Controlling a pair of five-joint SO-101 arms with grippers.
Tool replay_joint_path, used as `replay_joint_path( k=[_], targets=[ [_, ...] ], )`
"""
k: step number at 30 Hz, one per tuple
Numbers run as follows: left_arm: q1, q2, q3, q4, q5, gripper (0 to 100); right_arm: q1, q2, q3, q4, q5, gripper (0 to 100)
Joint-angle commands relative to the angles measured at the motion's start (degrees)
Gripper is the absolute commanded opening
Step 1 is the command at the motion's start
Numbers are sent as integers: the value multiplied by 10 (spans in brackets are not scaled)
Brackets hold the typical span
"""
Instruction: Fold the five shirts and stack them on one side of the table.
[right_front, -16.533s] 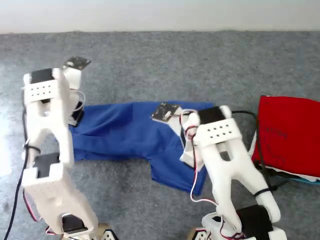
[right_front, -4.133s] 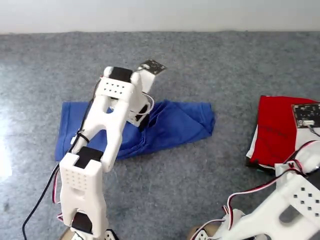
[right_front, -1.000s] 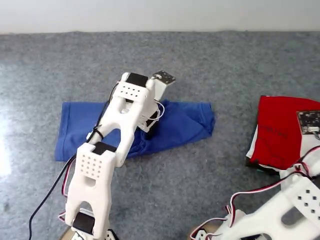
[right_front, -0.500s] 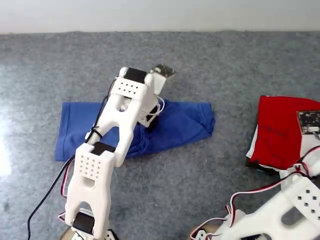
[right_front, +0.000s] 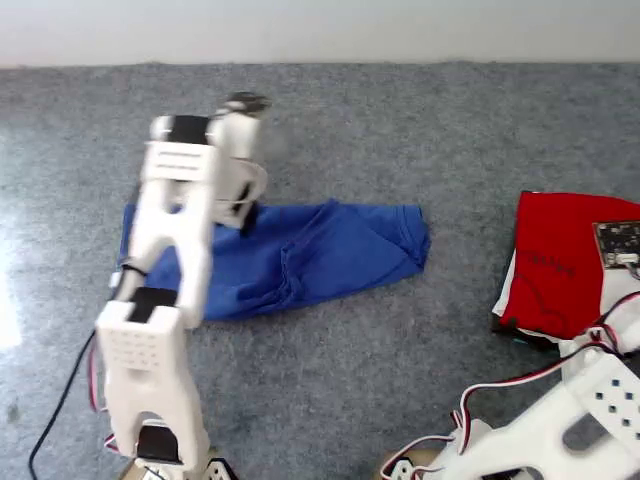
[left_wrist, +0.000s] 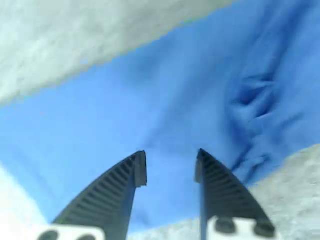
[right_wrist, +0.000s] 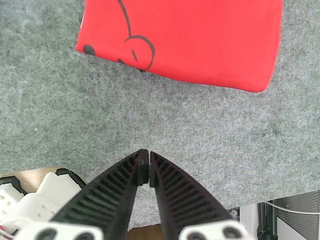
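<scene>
A blue shirt (right_front: 300, 255) lies partly folded and wrinkled in the middle of the grey table. My left gripper (left_wrist: 170, 167) hangs open over the blue shirt (left_wrist: 165, 115) with nothing between its fingers; in the high view the left arm (right_front: 190, 190) stands over the shirt's left end. A folded red shirt (right_front: 570, 260) tops a stack of folded shirts at the table's right side. My right gripper (right_wrist: 149, 167) is shut and empty, held above the carpet near the red shirt (right_wrist: 185, 37).
Grey carpet-like cloth (right_front: 400, 370) covers the table. The right arm's white links (right_front: 560, 420) fill the lower right corner, with a small board (right_front: 618, 240) over the red stack. A white wall runs along the back edge.
The left arm has swung from the middle of the blue shirt to its left end and let go of the fabric. The right arm has risen and moved from the blue shirt to the lower right corner.
</scene>
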Motion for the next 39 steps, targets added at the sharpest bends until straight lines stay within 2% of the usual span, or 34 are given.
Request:
replay_joint_path(
  k=[1,6,13,20,27,29,35,39],
  targets=[
    [-82,-55,30,11,0,223,4,-7,-3,18,4,9],
    [-178,-46,33,1,-33,239,2,-5,-3,18,4,9],
    [-240,25,32,-80,-72,239,-38,-9,-3,19,2,9],
    [-243,93,32,-135,-88,239,-37,-10,-3,21,3,9],
    [-237,172,22,-129,-85,235,-37,-10,-3,21,3,9],
    [-242,182,-6,-106,-85,204,-37,-10,-3,21,3,9],
    [-222,187,-15,-89,-119,9,-37,-10,-3,21,2,9],
    [-204,158,-15,-66,-89,12,-37,-10,-3,21,2,9]
  ],
)
